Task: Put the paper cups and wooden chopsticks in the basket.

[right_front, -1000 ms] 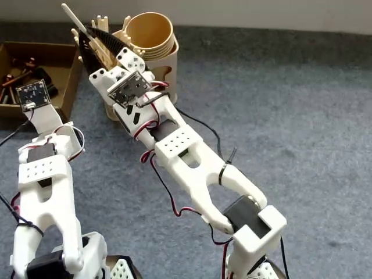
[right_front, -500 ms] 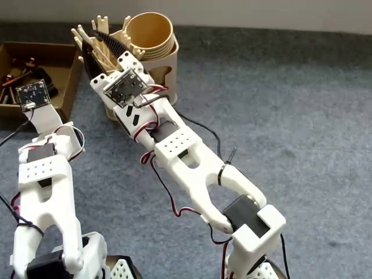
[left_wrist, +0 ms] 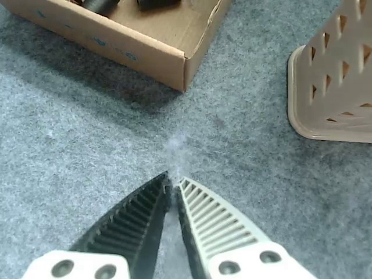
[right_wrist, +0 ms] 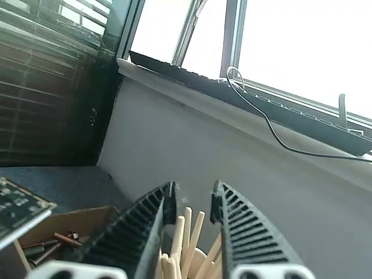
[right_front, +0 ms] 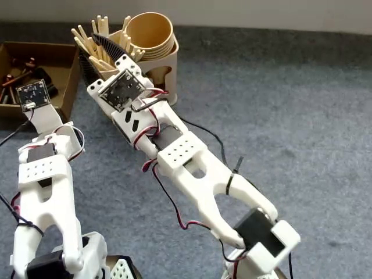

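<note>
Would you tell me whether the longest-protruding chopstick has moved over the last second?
Yes. The chopstick has dropped lower into the basket, its tip now level with the others.

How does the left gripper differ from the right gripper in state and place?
The left gripper is shut, its jaws meeting at the tips; the right gripper is open. The left gripper hangs over grey carpet beside the cardboard box; the right gripper is above the chopsticks in the basket. Both have ribbed fingers and grip nothing.

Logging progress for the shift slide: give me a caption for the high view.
Right gripper open at thin wooden chopsticks standing in the beige slotted plastic basket beside stacked tan paper cups.
</note>
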You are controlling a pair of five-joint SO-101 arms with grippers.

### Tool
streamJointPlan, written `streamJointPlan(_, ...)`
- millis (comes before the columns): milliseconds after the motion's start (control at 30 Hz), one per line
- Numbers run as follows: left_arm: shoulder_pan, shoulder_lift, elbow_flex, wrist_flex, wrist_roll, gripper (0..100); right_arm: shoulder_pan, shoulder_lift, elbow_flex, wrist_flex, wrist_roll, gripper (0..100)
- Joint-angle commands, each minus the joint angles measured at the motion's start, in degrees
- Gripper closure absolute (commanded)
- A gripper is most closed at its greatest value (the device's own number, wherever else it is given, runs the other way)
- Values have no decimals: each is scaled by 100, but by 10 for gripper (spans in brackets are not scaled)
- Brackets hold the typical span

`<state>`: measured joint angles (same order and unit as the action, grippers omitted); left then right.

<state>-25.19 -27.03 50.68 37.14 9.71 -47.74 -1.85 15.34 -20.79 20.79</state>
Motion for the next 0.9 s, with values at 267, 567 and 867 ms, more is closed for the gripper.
streamJointPlan(267, -75, -163, -13, -88, -35, 995, 207, -2958, 1719, 1455, 53, 993)
streamJointPlan(567, -75, -215, 145, -440, 0, 995, 971, -5341, 4057, 1464, 53, 993)
streamJointPlan(867, -40, -523, -154, -396, 9, 995, 1754, -7582, 6123, 1464, 53, 993)
